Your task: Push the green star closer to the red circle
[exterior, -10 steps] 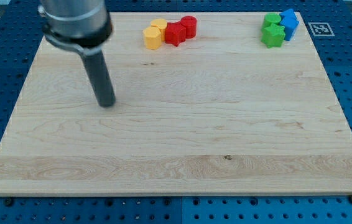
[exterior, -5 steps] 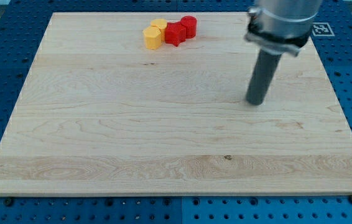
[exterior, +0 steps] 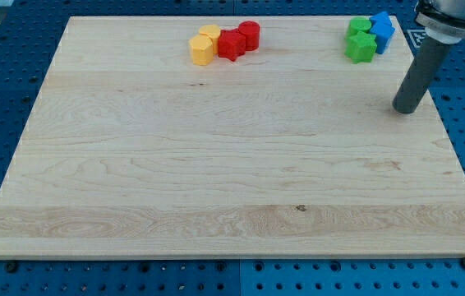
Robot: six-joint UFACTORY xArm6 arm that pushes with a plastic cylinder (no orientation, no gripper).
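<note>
The green star (exterior: 361, 47) lies near the board's top right corner, below another green block (exterior: 359, 27) and left of two blue blocks (exterior: 381, 29). The red circle (exterior: 249, 34) lies at the top middle, touching a second red block (exterior: 231, 44) on its left. My tip (exterior: 406, 109) rests on the board near the right edge, below and to the right of the green star, apart from it. The rod rises toward the view's top right corner.
Two yellow blocks (exterior: 204, 45) sit left of the red ones at the top middle. The wooden board (exterior: 232, 181) lies on a blue perforated table. A printed marker tag (exterior: 420, 38) sits off the board's top right corner.
My tip has swept from the board's left side across to the right, ending near the right edge below the green and blue blocks. No block has moved.
</note>
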